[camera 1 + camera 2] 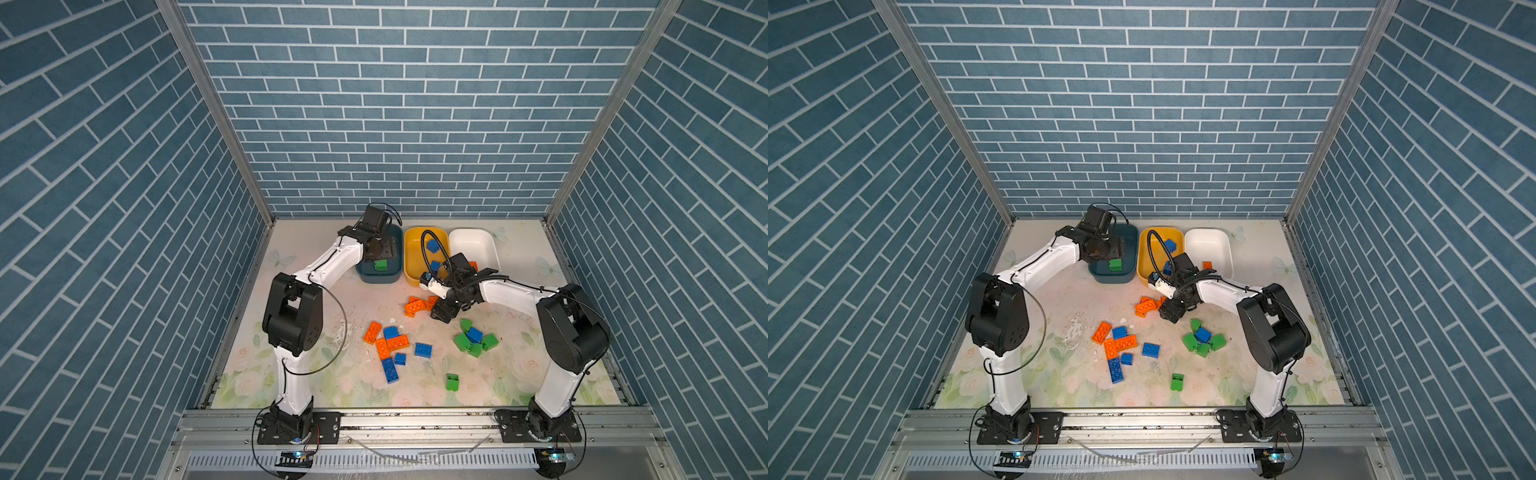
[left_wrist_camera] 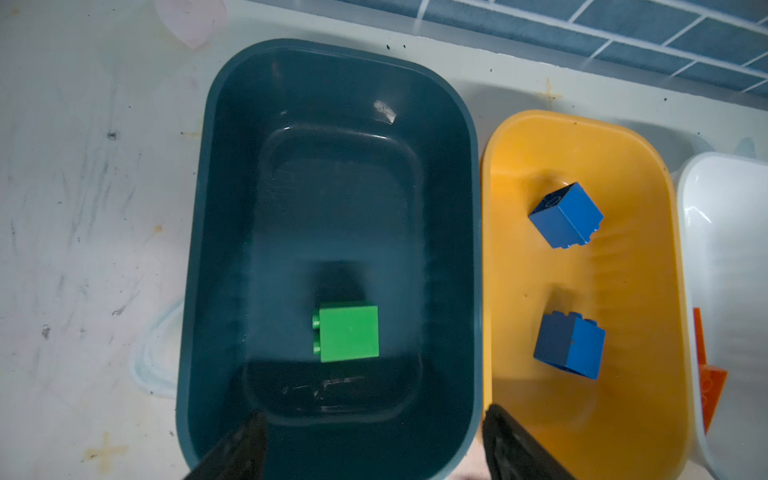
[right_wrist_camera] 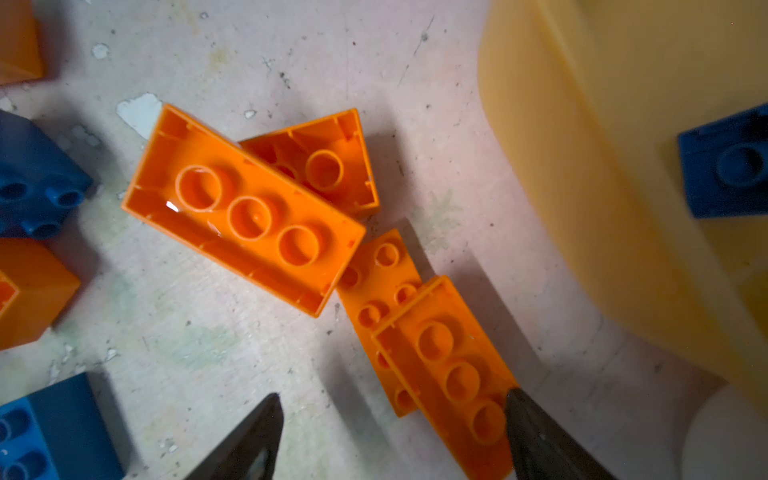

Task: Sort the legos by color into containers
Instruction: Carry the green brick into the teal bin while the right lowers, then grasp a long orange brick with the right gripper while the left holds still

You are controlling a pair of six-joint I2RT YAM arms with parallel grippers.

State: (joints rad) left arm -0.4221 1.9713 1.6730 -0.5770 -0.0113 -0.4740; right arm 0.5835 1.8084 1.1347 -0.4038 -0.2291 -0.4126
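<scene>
My left gripper (image 1: 390, 253) (image 2: 376, 411) hangs open over the dark teal container (image 1: 376, 280) (image 2: 199, 249). A green lego (image 1: 381, 265) (image 2: 349, 332) lies on that container's floor, free of the fingers. The yellow container (image 1: 409, 253) holds two blue legos (image 2: 567, 216) (image 2: 569, 345). In the white container (image 1: 473, 241) lies an orange lego (image 1: 473, 266). My right gripper (image 1: 442, 311) (image 3: 394, 395) stands open low over a cluster of orange legos (image 1: 417, 306) (image 3: 245, 212) beside the yellow container. One upside-down orange lego (image 3: 453, 365) lies between its fingers, close to one fingertip.
A loose group of orange and blue legos (image 1: 388, 345) lies mid-table. Right of it is a heap of green legos with a blue one on top (image 1: 473, 338). A single green lego (image 1: 452, 382) stands nearer the front. Brick-patterned walls enclose three sides.
</scene>
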